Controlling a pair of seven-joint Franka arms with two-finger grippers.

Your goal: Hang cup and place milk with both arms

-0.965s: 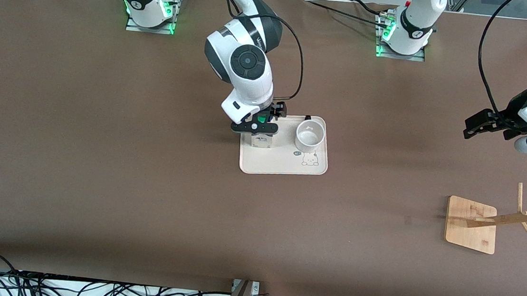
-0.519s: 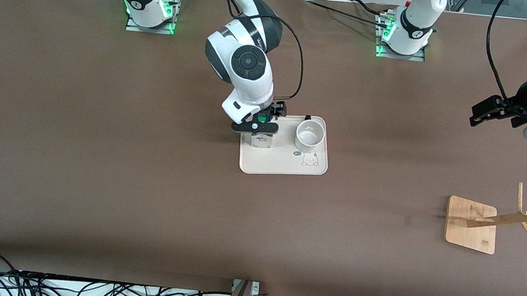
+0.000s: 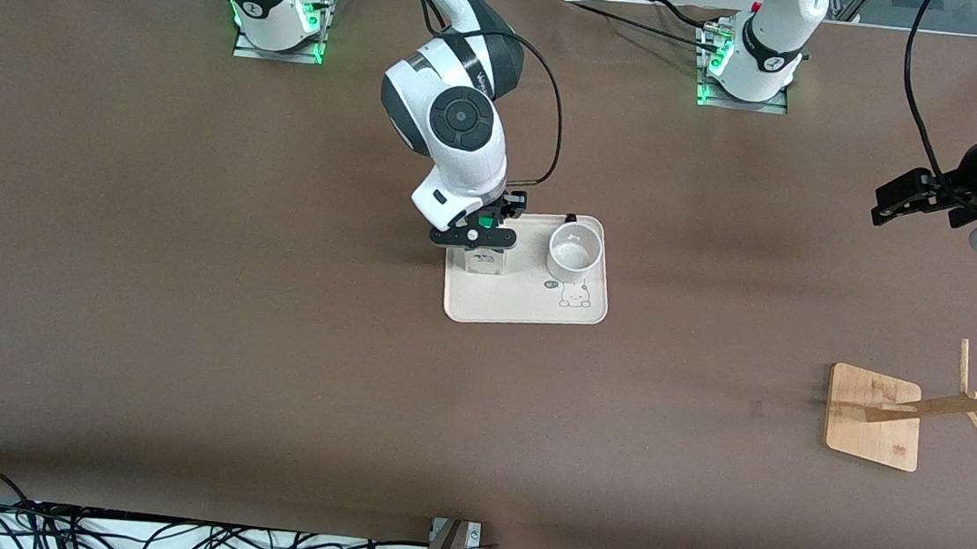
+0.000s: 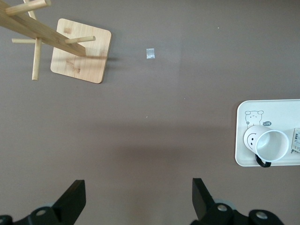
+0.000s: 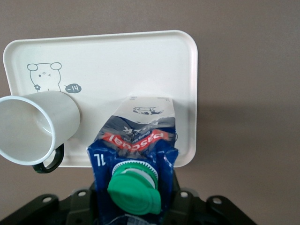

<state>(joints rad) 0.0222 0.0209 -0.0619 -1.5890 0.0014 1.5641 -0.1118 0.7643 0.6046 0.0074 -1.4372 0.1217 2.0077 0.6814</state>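
Note:
The milk (image 3: 482, 262) stands upright on a cream tray (image 3: 530, 310), at the tray's end toward the right arm. Its blue top and green cap (image 5: 135, 186) sit between the fingers of my right gripper (image 3: 476, 231), which is closing on the carton's top (image 5: 136, 140). The cup (image 3: 574, 251) stands beside the carton on the same tray, mouth up, with its black handle (image 5: 49, 164) pointing toward the robots' bases. The smiley face on the cup (image 4: 267, 145) is visible in the left wrist view. My left gripper (image 3: 897, 200) hangs open over bare table at the left arm's end, holding nothing (image 4: 138, 194).
A wooden cup rack (image 3: 874, 419) with slanted pegs (image 4: 28, 28) stands near the left arm's end, nearer the front camera than the left gripper. A small scrap (image 4: 150, 53) lies on the brown table between the rack and the tray. Cables run along the front edge.
My right gripper's fingers are closing on the milk's top. My left gripper has drifted toward the robots' bases and stays open.

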